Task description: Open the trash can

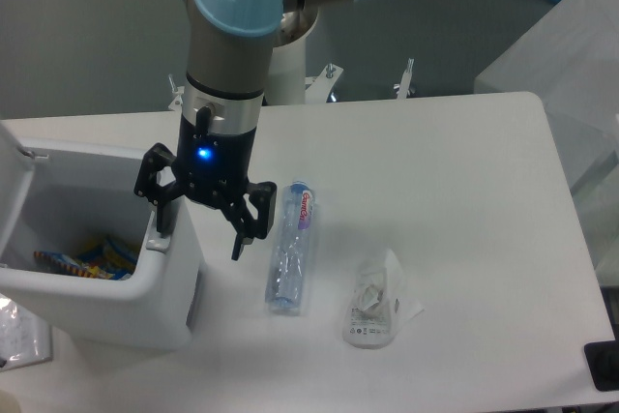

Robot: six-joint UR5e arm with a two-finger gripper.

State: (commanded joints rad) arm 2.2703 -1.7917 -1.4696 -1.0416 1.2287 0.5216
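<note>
**Bin stands open at the table's left edge**

At nine o'clock on the table [455, 171], the trash can [106, 307] sits with colourful wrappers [87, 258] inside. The gripper [198, 234] hangs over its right rim, fingers spread. A plastic bottle [293, 249] lies at the centre, a crumpled bag [375, 302] toward five o'clock.

You can see a printed label with red lettering near the cap end of the plastic bottle [292, 249] lying on the table, but the letters are too blurred to make out. You'll also find dark print on the crumpled clear wrapper [373, 300] beside it, equally unreadable. No word, brand or number can be read anywhere else.
</note>
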